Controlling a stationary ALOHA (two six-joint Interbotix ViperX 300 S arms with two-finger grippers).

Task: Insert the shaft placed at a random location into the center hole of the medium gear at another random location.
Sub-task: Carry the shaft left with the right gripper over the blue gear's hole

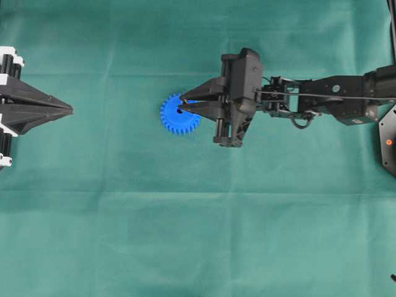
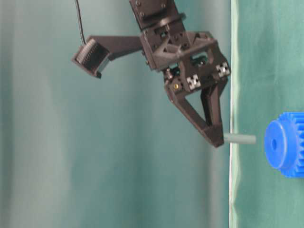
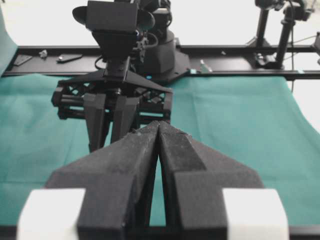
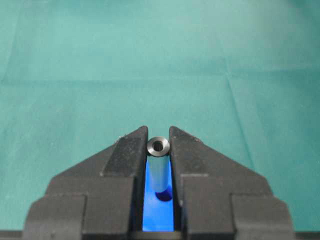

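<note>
My right gripper [image 4: 159, 136] is shut on the shaft [image 4: 158, 150], a short silvery-grey pin held upright between the fingertips, its hollow top end facing the camera. Under it lies the blue medium gear [image 4: 158, 217], seen through the gap between the fingers, with a dark spot at the shaft's lower end. From the table-level view the shaft [image 2: 240, 138] sticks out of the right gripper [image 2: 217, 139] towards the gear [image 2: 285, 143], a small gap apart, in line with the center hole [image 2: 272, 142]. Overhead, the right gripper [image 1: 183, 103] hovers over the gear [image 1: 175, 119]. My left gripper [image 1: 70, 110] is shut and holds nothing, far left.
Green cloth [image 1: 198, 235] covers the whole table. In the left wrist view the right arm's gripper [image 3: 111, 117] hangs beyond the shut left gripper [image 3: 159, 125], with a black frame rail [image 3: 240, 50] along the table's far edge.
</note>
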